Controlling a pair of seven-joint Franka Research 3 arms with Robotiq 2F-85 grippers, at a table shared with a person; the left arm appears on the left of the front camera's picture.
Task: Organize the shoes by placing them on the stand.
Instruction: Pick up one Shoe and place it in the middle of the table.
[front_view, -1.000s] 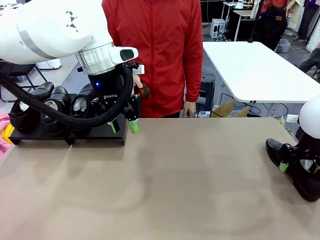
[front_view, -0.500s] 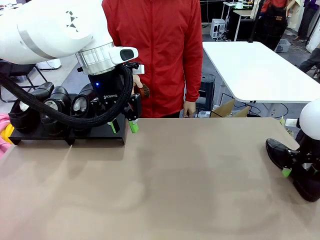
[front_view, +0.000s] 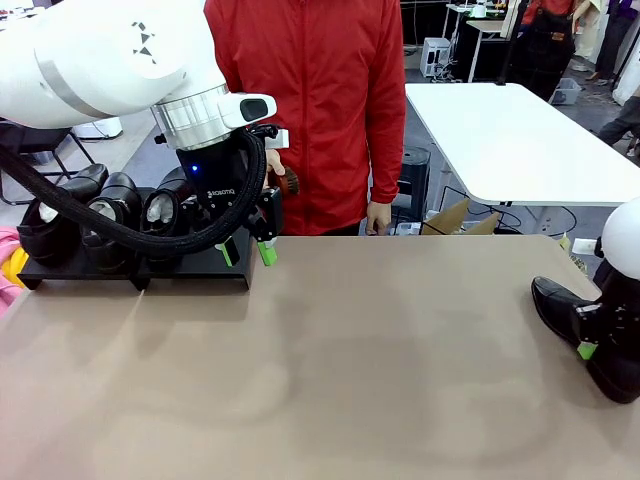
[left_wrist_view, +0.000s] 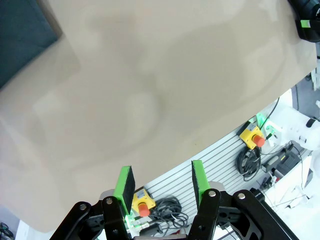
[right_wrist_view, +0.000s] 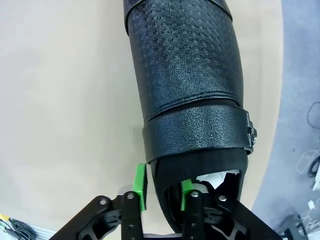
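Right gripper (right_wrist_view: 163, 192): pads closing on the side wall of glossy black leather shoe (right_wrist_view: 187, 90) on the tan table (front_view: 380, 360).
Left gripper (left_wrist_view: 161, 185): jaws parted, empty, beside matte-black stand (front_view: 190, 270).

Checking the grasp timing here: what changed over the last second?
The right gripper sank lower onto the black shoe at the table's right edge and began closing its fingers on the shoe's collar. The left gripper, open by the stand, and the shoes on it stayed put.
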